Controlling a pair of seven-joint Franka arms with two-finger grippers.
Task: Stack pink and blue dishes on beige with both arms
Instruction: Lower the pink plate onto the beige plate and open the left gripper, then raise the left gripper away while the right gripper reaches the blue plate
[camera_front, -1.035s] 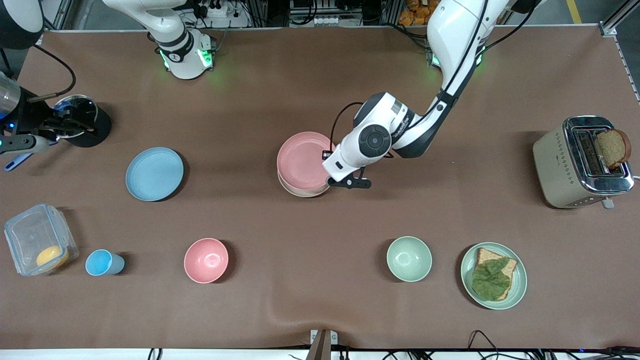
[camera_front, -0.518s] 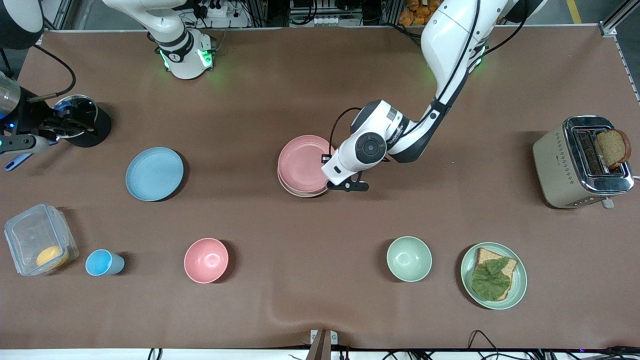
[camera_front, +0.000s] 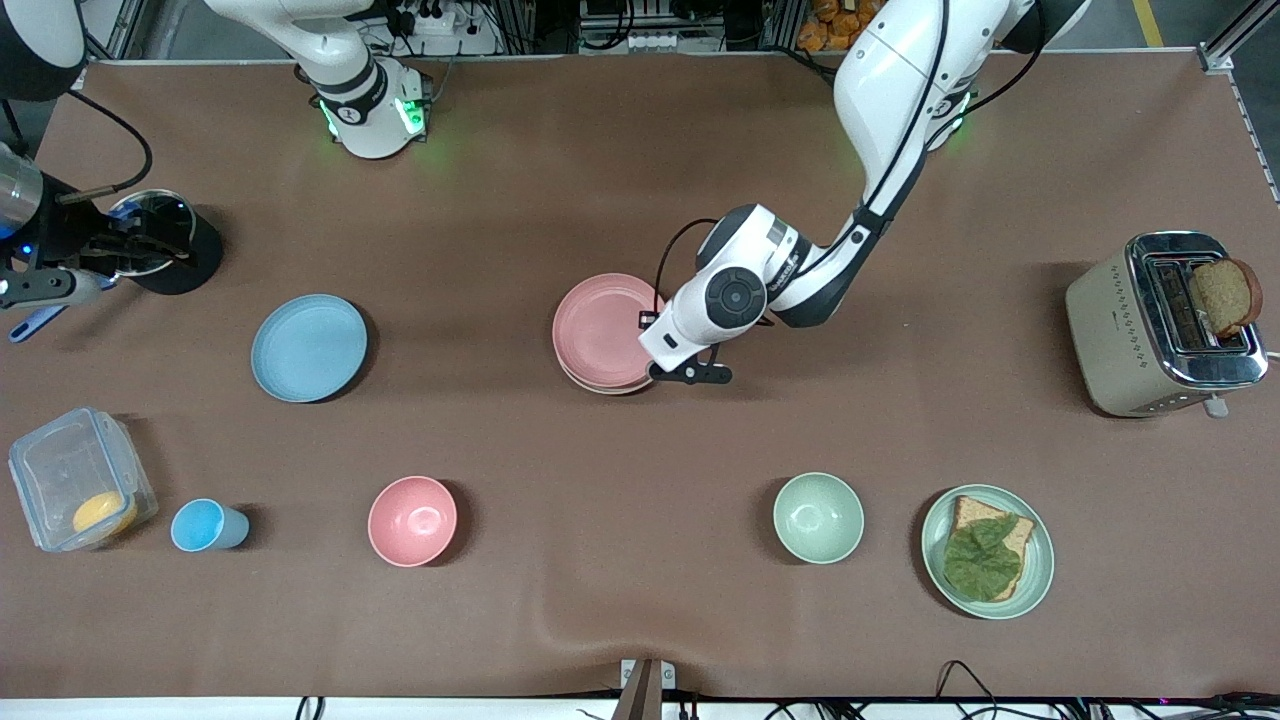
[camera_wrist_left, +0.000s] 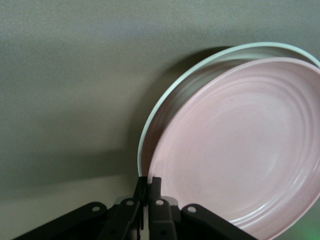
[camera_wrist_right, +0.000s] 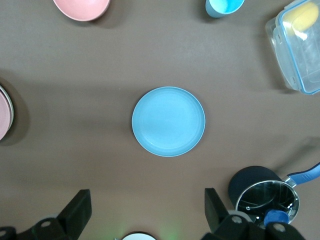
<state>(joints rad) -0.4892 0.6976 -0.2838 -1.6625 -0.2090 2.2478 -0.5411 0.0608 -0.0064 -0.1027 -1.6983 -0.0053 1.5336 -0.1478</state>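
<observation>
Lowering pink plate closer onto beige plate, left hand still clamped on its rim.

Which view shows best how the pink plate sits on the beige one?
The left wrist view: the left gripper pinches the pink plate by its rim, tilted over the beige plate. The front view shows pink covering most of the beige. The right wrist view catches only the stack's edge.

A brown table carried a blue plate, a beige plate at mid-table, pink bowl, green bowl and blue cup. It also bore a toaster, a green plate of bread, a clear container and a black pot.
</observation>
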